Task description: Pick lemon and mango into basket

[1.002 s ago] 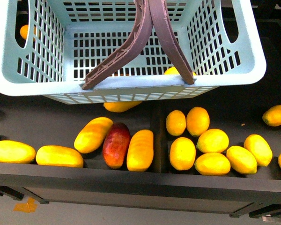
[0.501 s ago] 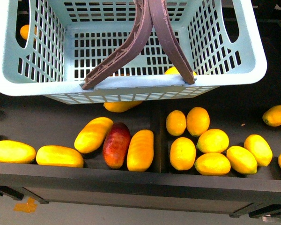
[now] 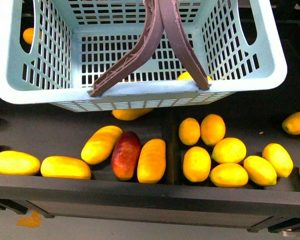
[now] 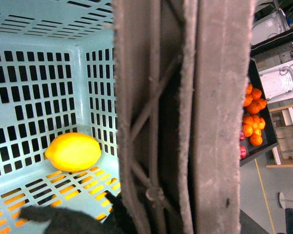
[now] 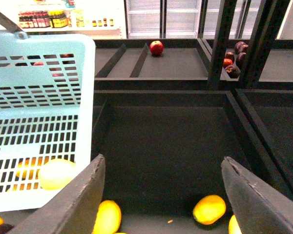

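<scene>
The teal basket [image 3: 140,90] hangs over the dark shelf, its two brown handles [image 3: 157,40] pulled together. My left gripper [image 4: 171,214] is shut on those handles [image 4: 219,122], which fill the left wrist view. One lemon [image 4: 73,152] lies on the basket floor, and it peeks over the near rim as a yellow lemon [image 3: 187,76]. Below, several mangoes [image 3: 101,144] lie in the left compartment and several lemons [image 3: 196,163] in the right one. My right gripper [image 5: 166,195] is open above the shelf beside the basket [image 5: 39,122], with a lemon [image 5: 209,208] below it.
A dark red mango [image 3: 125,154] lies between two yellow ones. A divider [image 3: 169,145] splits the two compartments, and the shelf's front lip [image 3: 140,197] runs below. Oranges [image 4: 254,109] sit on a farther shelf. A red apple [image 5: 156,47] rests on a shelf beyond.
In the front view the basket and the fruit on the shelf sit a few pixels further right than before. Nothing was taken hold of or let go.
</scene>
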Controlling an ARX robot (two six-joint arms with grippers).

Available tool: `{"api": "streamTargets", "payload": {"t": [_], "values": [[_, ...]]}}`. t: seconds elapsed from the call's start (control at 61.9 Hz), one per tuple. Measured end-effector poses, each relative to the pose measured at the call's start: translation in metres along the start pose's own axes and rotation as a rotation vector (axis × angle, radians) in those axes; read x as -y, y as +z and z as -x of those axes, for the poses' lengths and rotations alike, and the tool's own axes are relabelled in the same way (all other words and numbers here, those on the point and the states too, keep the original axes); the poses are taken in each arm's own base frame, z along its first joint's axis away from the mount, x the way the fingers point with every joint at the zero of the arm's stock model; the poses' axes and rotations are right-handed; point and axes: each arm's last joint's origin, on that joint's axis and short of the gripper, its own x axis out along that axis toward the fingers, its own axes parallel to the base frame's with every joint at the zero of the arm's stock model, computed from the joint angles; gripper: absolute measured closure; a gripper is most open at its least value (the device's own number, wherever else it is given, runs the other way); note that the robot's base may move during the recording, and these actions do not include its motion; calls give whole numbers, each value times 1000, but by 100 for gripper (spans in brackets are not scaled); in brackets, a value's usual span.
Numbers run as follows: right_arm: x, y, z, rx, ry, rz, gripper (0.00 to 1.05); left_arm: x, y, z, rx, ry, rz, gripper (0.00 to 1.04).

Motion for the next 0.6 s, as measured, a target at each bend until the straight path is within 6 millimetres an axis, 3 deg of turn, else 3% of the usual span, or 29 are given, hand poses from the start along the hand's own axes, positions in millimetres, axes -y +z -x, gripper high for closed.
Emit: {"api": "streamTargets", "payload": {"t": [0.065, 0.598], "values": [[1, 0, 0, -1, -7, 0, 7, 3, -2, -1, -7, -7, -5, 91], [1, 0, 1, 2, -3, 0, 9, -2, 0, -1, 1, 8, 3, 91]]}}
